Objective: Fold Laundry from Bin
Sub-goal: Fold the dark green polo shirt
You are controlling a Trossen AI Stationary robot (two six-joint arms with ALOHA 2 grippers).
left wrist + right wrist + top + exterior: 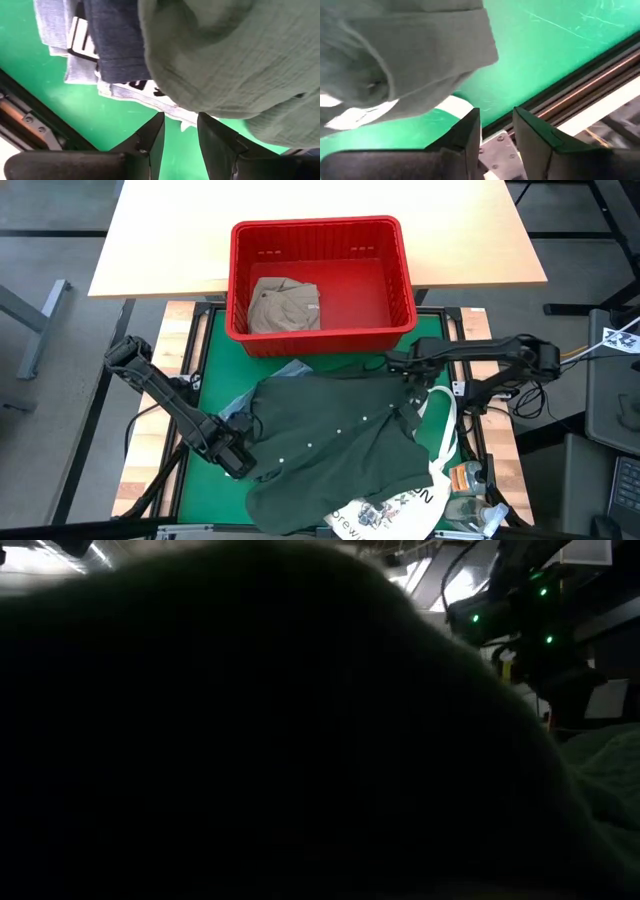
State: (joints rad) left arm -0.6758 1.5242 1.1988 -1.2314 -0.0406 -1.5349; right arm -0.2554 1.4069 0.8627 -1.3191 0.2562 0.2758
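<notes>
So, biggest thing first: the dark green shirt [335,445] lies spread over the green mat [205,480], its long axis running diagonally from the far right, near the right gripper, to the near left, buttons showing in a line across it. It covers most of the mat and blocks nearly the whole low view as a dark mound [250,740]. The red bin [322,280] sits just beyond the shirt at the far edge of the mat, long side across the table; inside it, a khaki garment [284,305] is bunched in its left half, the right half showing bare red floor. A white tote bag [420,495] pokes out from under the shirt at the near right corner. A light blue denim piece [285,372] and a navy piece [117,45] peek out under the shirt's left side. The left gripper [235,452] is at the shirt's left edge; in its wrist view the fingers [150,142] stand apart with a narrow gap, nothing between them, the shirt's hem just ahead. The right gripper [415,402] is at the shirt's right edge; its fingers [467,135] are likewise slightly apart and clamp nothing, shirt fabric [400,55] near but not touching.
</notes>
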